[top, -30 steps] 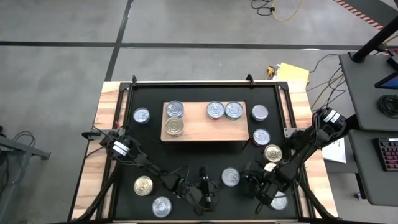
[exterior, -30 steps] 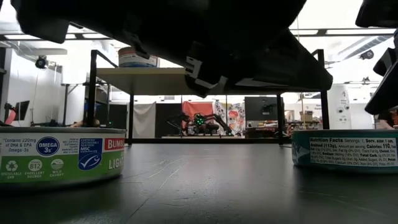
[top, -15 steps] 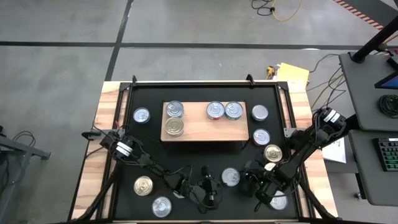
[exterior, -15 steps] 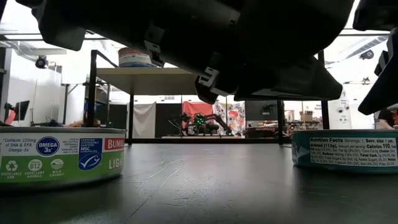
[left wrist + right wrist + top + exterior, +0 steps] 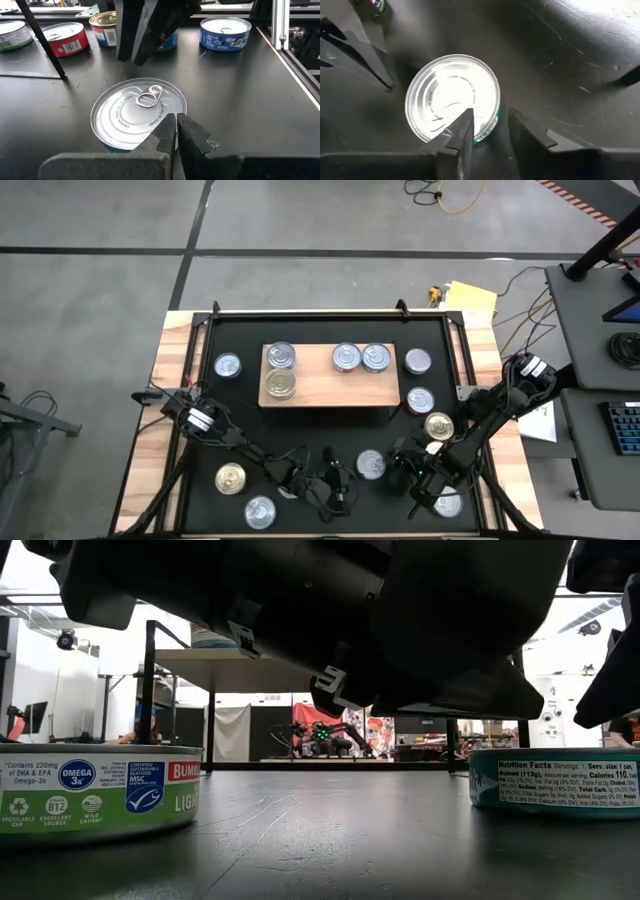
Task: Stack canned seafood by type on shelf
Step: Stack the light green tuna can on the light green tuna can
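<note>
Right gripper above silver-lidded can in front of the shelf, jaws slightly parted; left gripper alongside, jaws pressed together

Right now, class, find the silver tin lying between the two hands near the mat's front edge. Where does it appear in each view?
High view: silver tin, front of the mat, right of centre.
Low view: cannot tell which tin it is.
Left wrist view: silver tin at centre, pull tab up.
Right wrist view: silver tin at centre-left.
Shared landmark: the shut left hand at the tin's rim; the right wrist view shows it beside the tin.
</note>
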Controlling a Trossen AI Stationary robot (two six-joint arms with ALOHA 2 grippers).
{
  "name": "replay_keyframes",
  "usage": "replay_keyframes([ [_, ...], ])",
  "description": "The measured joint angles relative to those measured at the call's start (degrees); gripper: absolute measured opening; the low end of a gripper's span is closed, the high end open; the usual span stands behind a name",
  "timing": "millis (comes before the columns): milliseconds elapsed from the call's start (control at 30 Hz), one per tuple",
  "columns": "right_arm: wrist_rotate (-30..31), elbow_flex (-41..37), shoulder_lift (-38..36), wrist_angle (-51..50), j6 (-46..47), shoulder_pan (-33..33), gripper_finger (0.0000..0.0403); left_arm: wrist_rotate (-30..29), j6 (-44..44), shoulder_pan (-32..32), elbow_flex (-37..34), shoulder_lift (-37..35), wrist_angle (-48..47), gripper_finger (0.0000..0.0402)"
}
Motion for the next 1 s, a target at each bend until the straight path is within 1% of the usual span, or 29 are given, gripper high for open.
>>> replay_keyframes([
  [200, 0.2, 0.0, 0.3, 2.6, -0.5, -0.5, 0.0142, 0.0, -0.4, 0.0, -0.1, 0.0, -0.9, 0.0],
  [433, 0.2, 0.0, 2.2, 2.6, -0.5, -1.0, 0.0159, -0.3, -0.3, 0.1, -0.1, 0.0, -0.6, 0.0],
  [667, 1.5, -0.1, 2.6, 2.8, -0.7, -1.0, 0.0157, -1.6, 2.2, 1.3, 0.9, 0.2, 0.6, 0.0],
  [833, 1.5, -0.1, 2.6, 2.9, -0.6, -1.0, 0.0151, -1.6, 0.6, 1.5, 0.9, 2.1, 0.4, 0.0],
  [1000, 1.5, -0.1, 2.6, 3.2, -0.6, -1.0, 0.0158, -1.8, -1.8, 1.2, 0.9, 3.0, 1.1, 0.0],
])
